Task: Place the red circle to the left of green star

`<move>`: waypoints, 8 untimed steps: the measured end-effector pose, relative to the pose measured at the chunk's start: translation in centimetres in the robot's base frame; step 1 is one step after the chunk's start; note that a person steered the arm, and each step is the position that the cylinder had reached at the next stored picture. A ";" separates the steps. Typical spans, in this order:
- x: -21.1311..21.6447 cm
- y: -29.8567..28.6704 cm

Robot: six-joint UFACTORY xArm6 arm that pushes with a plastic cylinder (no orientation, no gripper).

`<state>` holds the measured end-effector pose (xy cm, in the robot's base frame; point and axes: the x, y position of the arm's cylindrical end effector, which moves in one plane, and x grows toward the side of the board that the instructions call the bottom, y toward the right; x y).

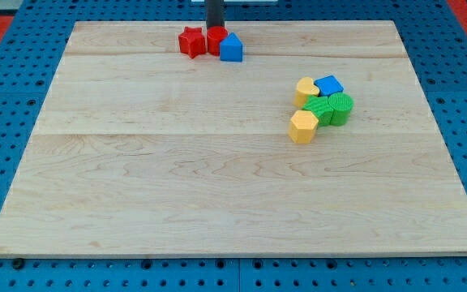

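The red circle [216, 40] lies near the board's top edge, between a red star [191, 41] on its left and a blue block [231, 49] on its right, all touching. My tip [216, 30] stands right behind the red circle, at its top side. The green star [320, 109] lies far off at the view's right, in a tight cluster of blocks.
In the cluster, a yellow heart [305, 88] and a blue cube [328, 84] lie above the green star, a green circle [341, 107] on its right, and a yellow hexagon [303, 126] at its lower left. The wooden board [177, 178] sits on a blue pegboard.
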<state>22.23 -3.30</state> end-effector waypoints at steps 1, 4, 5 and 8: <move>3.0 0.0; 10.8 -4.9; 10.9 -1.3; 9.3 -1.7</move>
<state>31.49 -5.00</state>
